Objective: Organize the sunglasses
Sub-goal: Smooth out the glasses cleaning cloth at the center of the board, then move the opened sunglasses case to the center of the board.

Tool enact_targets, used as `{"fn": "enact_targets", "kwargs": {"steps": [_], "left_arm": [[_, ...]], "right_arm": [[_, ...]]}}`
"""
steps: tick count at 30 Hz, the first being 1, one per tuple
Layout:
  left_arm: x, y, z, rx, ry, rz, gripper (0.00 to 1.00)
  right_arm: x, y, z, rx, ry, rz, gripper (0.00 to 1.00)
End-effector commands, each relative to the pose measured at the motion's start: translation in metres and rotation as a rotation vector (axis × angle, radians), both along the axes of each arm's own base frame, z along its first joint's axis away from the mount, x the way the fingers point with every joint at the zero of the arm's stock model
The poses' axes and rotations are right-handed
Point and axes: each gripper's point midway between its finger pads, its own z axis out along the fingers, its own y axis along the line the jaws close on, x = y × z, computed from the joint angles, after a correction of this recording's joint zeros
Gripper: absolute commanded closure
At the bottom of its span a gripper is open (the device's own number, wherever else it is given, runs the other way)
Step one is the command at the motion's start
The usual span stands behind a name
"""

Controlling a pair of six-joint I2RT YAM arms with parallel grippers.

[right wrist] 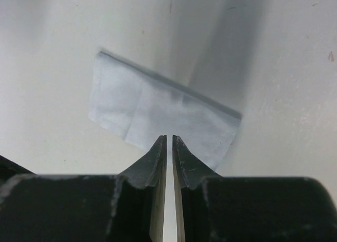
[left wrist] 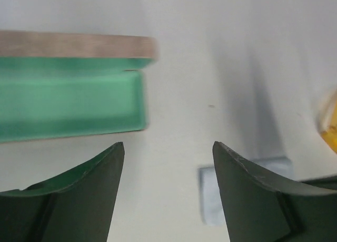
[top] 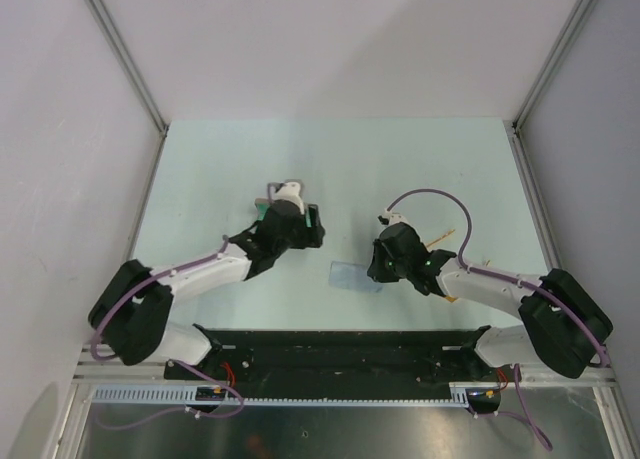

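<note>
The pale table (top: pixel 330 159) carries everything, and both arms reach out over its middle. The right arm (top: pixel 490 289) is the biggest worry: the sunglasses (top: pixel 438 242) lie on the table partly beneath its forearm, with only thin yellow temples and a scrap of orange frame showing. Any low sweep or drop of that arm could drag, flip or bend them. The left arm (top: pixel 200 274) stretches towards the open glasses case (left wrist: pixel 68 102), which has a green lining and a grey-beige lid. This case looks like where the sunglasses belong. It sits well apart from them, so a carry across the table is probably needed, and slim temples slip easily from a weak pinch. The pale blue cloth (top: pixel 355 276) lies flat between the case and the glasses, just left of the right wrist. It sits on the likely route and could be snagged or pushed along. The left gripper (left wrist: pixel 167 147) has its jaws wide apart and nothing in them. It hovers near the case's open corner, and a nudge there could shift the case. The right gripper (right wrist: pixel 169 139) has its fingers drawn together to a thin slit over the cloth's near edge, with nothing visible between them.
</note>
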Motion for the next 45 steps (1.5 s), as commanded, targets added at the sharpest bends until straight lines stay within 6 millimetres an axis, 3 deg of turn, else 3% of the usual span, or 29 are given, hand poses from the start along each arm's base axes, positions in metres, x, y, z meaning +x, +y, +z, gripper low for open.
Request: {"fn": "enact_targets", "kwargs": {"steps": [1,4,8,13,20,25,30,37,45], "left_arm": [[0.012,0.068,-0.009,0.028,0.025,0.239,0.26],[0.017,0.101,-0.023,0.033,0.084,0.362,0.27],[0.028,0.118,-0.034,0.0,0.134,0.445,0.33],[0.045,0.112,-0.044,-0.014,0.187,0.441,0.39],[0.044,0.109,-0.065,-0.024,0.256,0.474,0.39],[0.05,0.108,-0.064,-0.033,0.255,0.491,0.38],[0.045,0.108,-0.069,-0.047,0.279,0.506,0.42],[0.039,0.108,-0.08,-0.049,0.326,0.532,0.6],[0.023,0.1,-0.079,-0.088,0.363,0.538,0.66]], "right_arm": [[0.007,0.014,0.007,0.048,-0.032,0.006,0.86],[0.008,0.015,0.008,0.049,-0.038,0.005,0.86],[0.007,0.015,0.008,0.045,-0.038,0.001,0.86],[0.006,0.012,0.006,0.031,-0.034,-0.005,0.86],[0.007,0.007,0.007,0.014,-0.042,-0.02,0.86],[0.007,0.007,0.005,0.01,-0.037,-0.017,0.86],[0.008,0.006,0.006,0.011,-0.043,-0.022,0.86],[0.006,0.006,0.008,0.007,-0.051,-0.008,0.87],[0.004,0.001,0.012,0.012,-0.079,0.003,0.87]]}}
